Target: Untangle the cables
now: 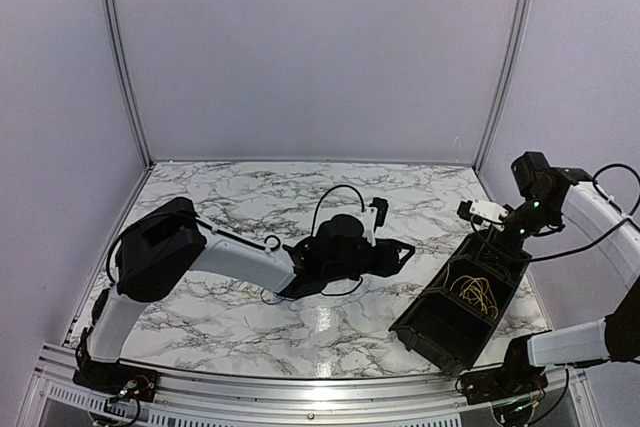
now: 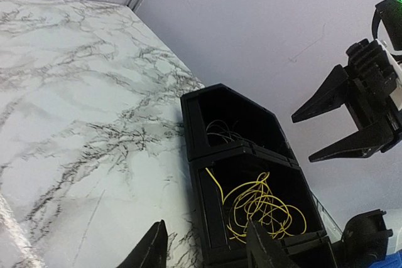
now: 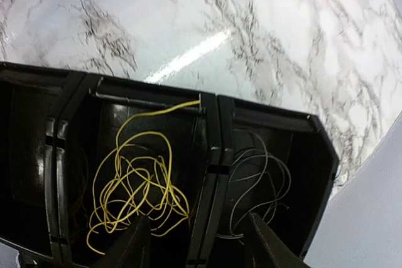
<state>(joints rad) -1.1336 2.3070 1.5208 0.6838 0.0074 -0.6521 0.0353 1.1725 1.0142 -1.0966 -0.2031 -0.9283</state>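
Observation:
A black bin [image 1: 440,332] with several compartments stands at the right of the marble table. A tangle of yellow cables [image 1: 478,295] lies in its middle compartment, also seen in the left wrist view [image 2: 260,208] and the right wrist view [image 3: 135,186]. Thin black cables [image 3: 257,183] lie in the end compartment [image 2: 226,133]. No blue cables show. My right gripper [image 1: 495,245] hangs open and empty above the bin [image 3: 198,243], straddling the divider. My left gripper [image 1: 403,255] is open and empty over the table left of the bin [image 2: 204,246].
The bin's third compartment [image 3: 25,155] is dark, its contents not visible. White walls with metal corner posts [image 1: 500,57] close the table at the back and sides. The left arm's own black cable loops [image 1: 335,197] above its wrist.

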